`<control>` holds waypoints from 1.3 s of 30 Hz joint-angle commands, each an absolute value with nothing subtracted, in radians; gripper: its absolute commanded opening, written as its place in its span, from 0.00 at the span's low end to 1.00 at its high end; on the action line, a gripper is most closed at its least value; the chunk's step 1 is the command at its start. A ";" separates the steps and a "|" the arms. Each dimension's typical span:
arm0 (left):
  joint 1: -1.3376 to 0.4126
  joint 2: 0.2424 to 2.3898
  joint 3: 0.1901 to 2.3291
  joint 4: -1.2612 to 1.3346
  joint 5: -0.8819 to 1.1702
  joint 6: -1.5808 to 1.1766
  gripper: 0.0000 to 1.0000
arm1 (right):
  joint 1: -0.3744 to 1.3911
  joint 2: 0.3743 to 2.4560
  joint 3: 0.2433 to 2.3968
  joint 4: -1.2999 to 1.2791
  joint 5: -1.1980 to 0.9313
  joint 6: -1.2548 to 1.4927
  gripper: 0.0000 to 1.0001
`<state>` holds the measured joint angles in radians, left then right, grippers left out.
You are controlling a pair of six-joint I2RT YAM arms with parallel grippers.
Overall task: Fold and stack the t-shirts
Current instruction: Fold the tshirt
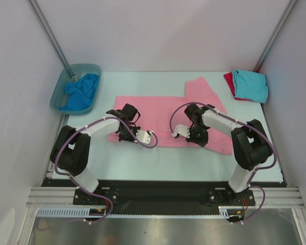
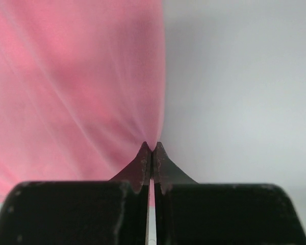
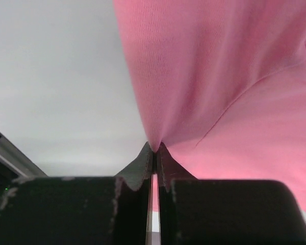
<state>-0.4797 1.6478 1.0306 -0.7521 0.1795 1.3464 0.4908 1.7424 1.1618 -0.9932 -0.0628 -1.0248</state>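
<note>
"How far along was it?"

"Roughly half, I'd judge. The turquoise one (image 1: 251, 85) lay folded on the red one (image 1: 228, 79) at the counter's (image 1: 194, 163) far right corner. The pink tee (image 1: 163, 109) lay spread mid-counter, its fold unfinished. The left pincer (image 2: 152, 148) and right pincer (image 3: 154, 148) were each pressed together on its edge."

"And the tub (image 1: 61, 92)?"

"Far left, with the blue tee (image 1: 81, 91) crumpled inside, unfolded."
</note>
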 commanded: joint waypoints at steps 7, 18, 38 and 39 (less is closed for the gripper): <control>-0.502 1.575 0.967 -0.716 0.189 1.250 0.00 | 0.548 1.684 1.089 -0.996 -0.117 -0.937 0.00; -0.577 1.490 0.825 -0.657 0.179 1.169 0.00 | 0.583 1.629 1.019 -0.974 -0.121 -0.902 0.00; -0.499 1.389 0.957 -0.525 0.066 1.080 1.00 | 0.428 1.586 1.302 -0.974 -0.144 -0.790 1.00; -0.476 1.428 0.994 -0.506 0.042 0.998 1.00 | 0.366 1.627 1.416 -0.973 -0.152 -0.723 1.00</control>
